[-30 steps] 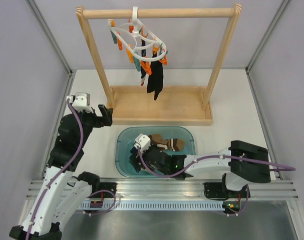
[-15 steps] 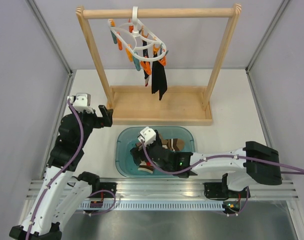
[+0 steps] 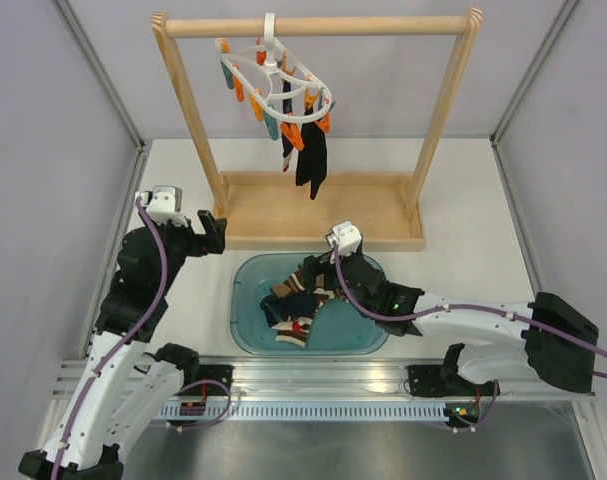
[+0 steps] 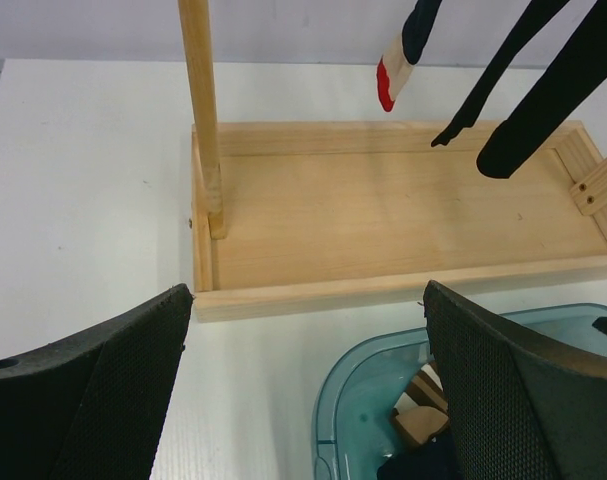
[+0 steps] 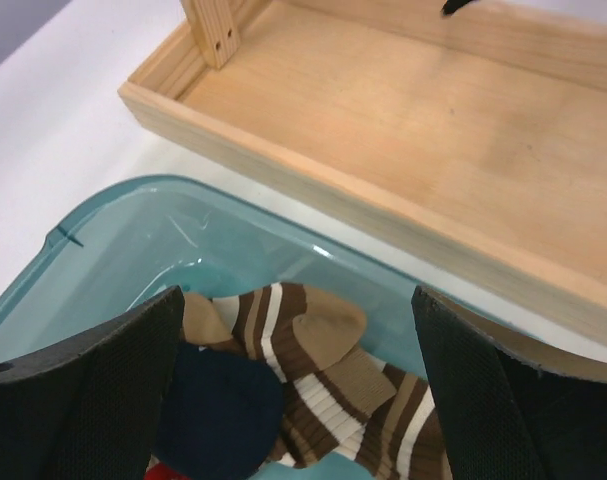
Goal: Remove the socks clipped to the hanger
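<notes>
The white hanger (image 3: 275, 78) with orange and teal pegs hangs by its hook from the wooden rail. Dark socks (image 3: 311, 160) hang clipped to it. In the left wrist view their lower ends show as a dark sock (image 4: 543, 110) and one with a red toe (image 4: 395, 65). Brown striped socks (image 5: 333, 375) and a navy sock (image 5: 218, 410) lie loose in the teal bin (image 3: 241, 300). My right gripper (image 3: 311, 272) is open and empty above the bin's far side, and the right wrist view (image 5: 295, 292) shows it over the striped socks. My left gripper (image 3: 211, 232) is open and empty by the frame's left post.
The wooden rail frame (image 3: 323, 210) stands behind the bin, its flat base tray (image 4: 383, 210) right against the bin's far rim. Its left post (image 4: 201, 110) is just ahead of my left gripper. Grey walls close in both sides.
My right gripper has risen from low in the bin's left part and moved right and farther back, leaving socks in the bin. The hanging socks swayed a little. The left arm stayed still.
</notes>
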